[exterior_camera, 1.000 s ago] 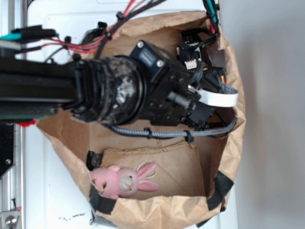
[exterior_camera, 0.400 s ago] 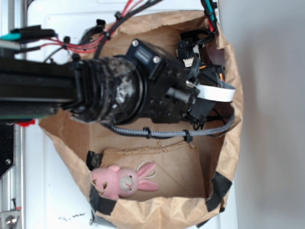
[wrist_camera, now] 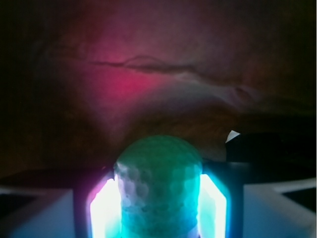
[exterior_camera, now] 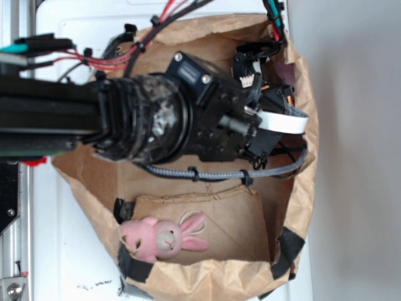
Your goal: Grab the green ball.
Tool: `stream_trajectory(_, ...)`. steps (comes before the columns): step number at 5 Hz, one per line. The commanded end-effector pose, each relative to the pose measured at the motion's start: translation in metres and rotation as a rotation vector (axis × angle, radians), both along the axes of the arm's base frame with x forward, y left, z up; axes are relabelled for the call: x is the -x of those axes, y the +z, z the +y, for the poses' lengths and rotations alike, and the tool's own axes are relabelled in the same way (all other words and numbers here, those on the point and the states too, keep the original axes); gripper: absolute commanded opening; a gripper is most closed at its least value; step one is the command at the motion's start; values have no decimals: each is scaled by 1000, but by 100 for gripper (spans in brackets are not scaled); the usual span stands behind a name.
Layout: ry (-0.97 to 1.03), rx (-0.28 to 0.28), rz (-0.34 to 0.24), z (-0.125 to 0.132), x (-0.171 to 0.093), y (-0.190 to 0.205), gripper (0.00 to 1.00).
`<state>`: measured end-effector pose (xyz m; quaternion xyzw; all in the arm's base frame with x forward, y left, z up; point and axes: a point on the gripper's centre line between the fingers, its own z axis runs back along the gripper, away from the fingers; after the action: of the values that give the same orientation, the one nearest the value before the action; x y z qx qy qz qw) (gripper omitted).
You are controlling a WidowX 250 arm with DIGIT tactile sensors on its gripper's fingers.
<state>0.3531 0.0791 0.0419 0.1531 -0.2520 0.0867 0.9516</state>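
**Ball seated between the fingers, deep in the bag**

Ball (wrist_camera: pixel 159 186) sits squarely between the two fingers (wrist_camera: pixel 105 210) in the wrist view, each side of it meeting a lit pad. The end effector (wrist_camera: pixel 159 208) looks closed on it, or very nearly so; I judge the grasp made or about to seat. In the exterior view the ball is hidden under the arm (exterior_camera: pixel 144 119), which reaches into the far right part of the paper bag (exterior_camera: pixel 301 207).

To finish the step well, the squeeze should be firm but even: the ball is hard and dimpled, so it should not give, and a lopsided grip could squirt it forward toward the bag wall (wrist_camera: pixel 148 69) that fills the view ahead. Lift straight up before any sideways move.

Room is tight. The bag's rim curls close around the wrist on the right, and a cable (exterior_camera: pixel 207 174) trails across the opening. The bunny (exterior_camera: pixel 160 237) lies near the lower rim, well apart from the grasp, and poses no obstacle.
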Motion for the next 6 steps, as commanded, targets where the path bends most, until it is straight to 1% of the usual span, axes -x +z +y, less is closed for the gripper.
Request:
stream_trajectory(1, -31, 51, 35, -7, 5, 23, 0)
stream_trajectory(2, -53, 123, 87, -16, 15, 44, 0)
stream_trajectory(3, -54, 193, 109, -23, 16, 64, 0)
stream_trajectory(4, -79, 235, 127, -26, 21, 79, 0)
stream_trajectory(5, -122, 272, 172, -30, 32, 96, 0)
stream_trajectory(6, -145, 282, 210, -32, 39, 108, 0)
